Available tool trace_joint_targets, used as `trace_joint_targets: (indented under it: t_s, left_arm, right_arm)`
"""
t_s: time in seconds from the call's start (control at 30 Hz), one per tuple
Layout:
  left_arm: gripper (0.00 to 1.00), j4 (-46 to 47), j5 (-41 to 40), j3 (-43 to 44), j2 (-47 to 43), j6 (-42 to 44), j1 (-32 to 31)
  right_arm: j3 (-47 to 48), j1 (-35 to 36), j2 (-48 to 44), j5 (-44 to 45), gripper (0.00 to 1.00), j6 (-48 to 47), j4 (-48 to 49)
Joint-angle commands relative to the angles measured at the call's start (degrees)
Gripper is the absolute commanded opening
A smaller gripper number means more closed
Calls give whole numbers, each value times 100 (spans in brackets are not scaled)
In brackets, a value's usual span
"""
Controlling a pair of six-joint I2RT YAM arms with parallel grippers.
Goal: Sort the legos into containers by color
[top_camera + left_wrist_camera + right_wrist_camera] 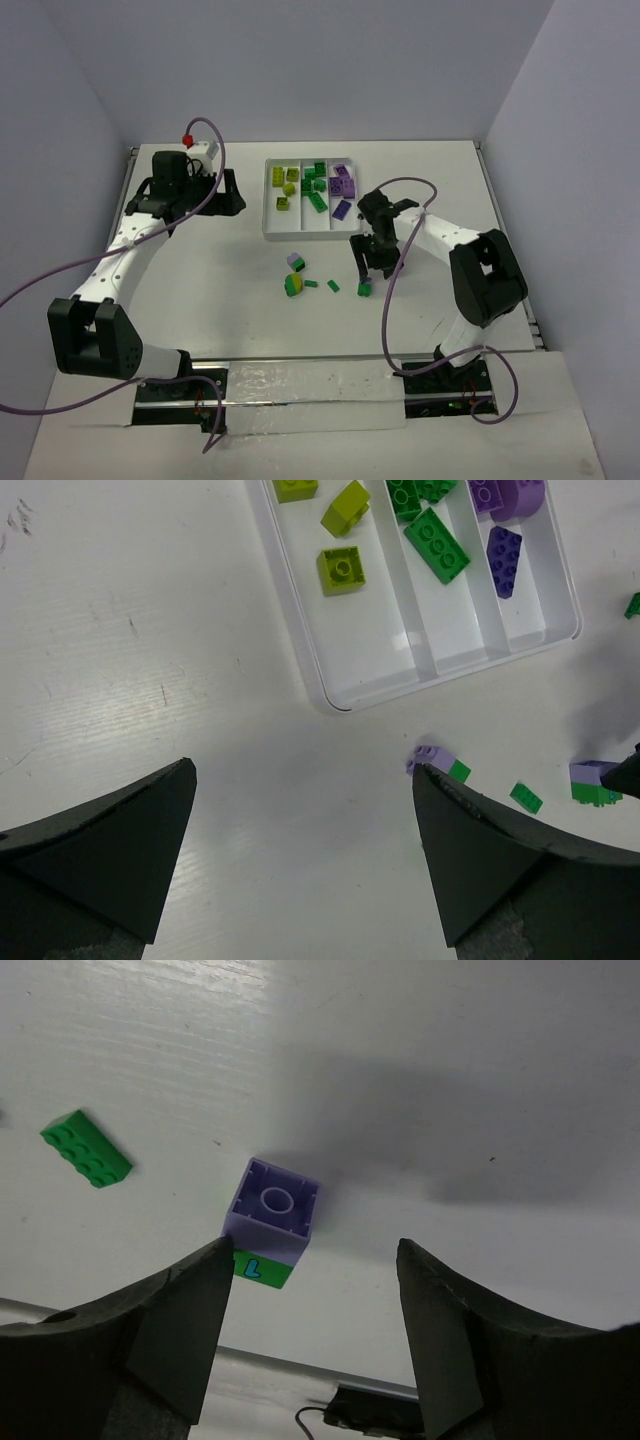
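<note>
The white tray (272,228) has three long containers: yellow-green legos (288,180) on the left, green ones (317,196) in the middle, purple ones (342,187) on the right. Loose legos lie on the table in front of it. My right gripper (372,275) stands open over a lilac-on-green stack (272,1215). Its left finger (190,1310) touches the stack's corner, and the right finger stands well apart. A flat green brick (86,1147) lies to the left. My left gripper (302,768) is open and empty beside the tray (330,695), near a lilac-and-green brick (437,763).
A lilac-topped brick (296,262), a yellow-green-and-green stack (293,285) and two small green bricks (311,284) (333,286) lie between the tray and the arm bases. Purple cables loop around both arms. Walls close off the table at the back and sides.
</note>
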Motion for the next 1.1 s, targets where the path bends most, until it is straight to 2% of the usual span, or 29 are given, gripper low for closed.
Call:
trace_joint_targets:
  t_s: [0.0, 0.03, 0.17, 0.6, 0.83, 0.87, 0.97, 1.07]
  left_arm:
    - [99, 141, -136, -121, -204, 114, 40]
    - [99, 167, -136, -147, -198, 120, 48]
    - [99, 185, -53, -165, -99, 88, 65]
    - [99, 189, -4, -134, 54, 41, 73]
    - [99, 185, -20, -148, 57, 41, 82]
    - [99, 185, -14, -148, 57, 40, 82]
    - [99, 185, 14, -131, 74, 23, 82]
    - [99, 178, 82, -130, 66, 37, 82]
  right_arm:
    - [353, -122, 71, -334, 76, 399, -205]
    - [400, -167, 111, -392, 80, 425, -212]
    - [497, -218, 208, -516, 82, 460, -212]
    - [680, -215, 862, -723, 75, 508, -340]
    - [690, -290, 1030, -763, 60, 506, -318]
    - [662, -338, 1020, -792, 54, 485, -317]
    - [545, -429, 858, -833, 47, 457, -292]
    - [519, -660, 642, -1017, 36, 375, -337]
